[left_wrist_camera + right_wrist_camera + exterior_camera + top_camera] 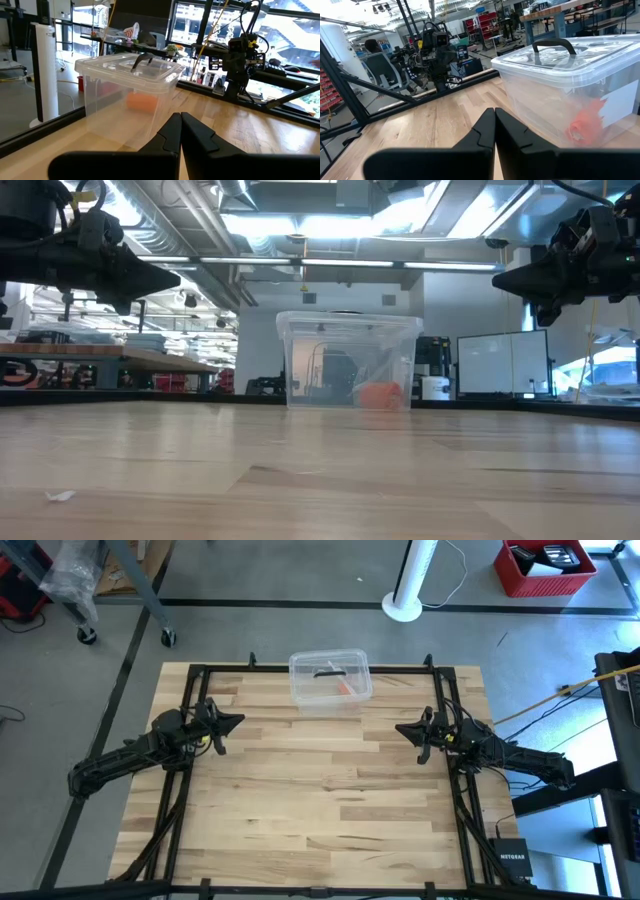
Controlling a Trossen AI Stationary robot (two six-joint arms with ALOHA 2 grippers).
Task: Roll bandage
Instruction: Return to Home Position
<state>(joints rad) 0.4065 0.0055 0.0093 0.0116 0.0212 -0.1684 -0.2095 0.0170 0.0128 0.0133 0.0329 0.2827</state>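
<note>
Bandage (587,122) is rolled into a little orange lump, sitting on the floor of the clear box (296,680) with the lid (115,64) on and the black handle (142,59) on top. That box is at the far edge of the table (320,800), about midway between my two arms.

Both my tools are pressed together on nothing. My left gripper (240,721) and right gripper (400,727) hover above the table with tips pointing in toward each other, each well apart from the box and on its near side.

So from either one, the bandage lies forward and inward, behind the plastic wall. It sits toward the right end of the box, so I'd say my right arm is closer, but not by much. It looks like it's lying on its side, though I can't call its long axis for sure through the plastic.

For parking the arms I reckon this is fine. The box is off to one side of both, so there's nothing to snag if I pull away from it.
</note>
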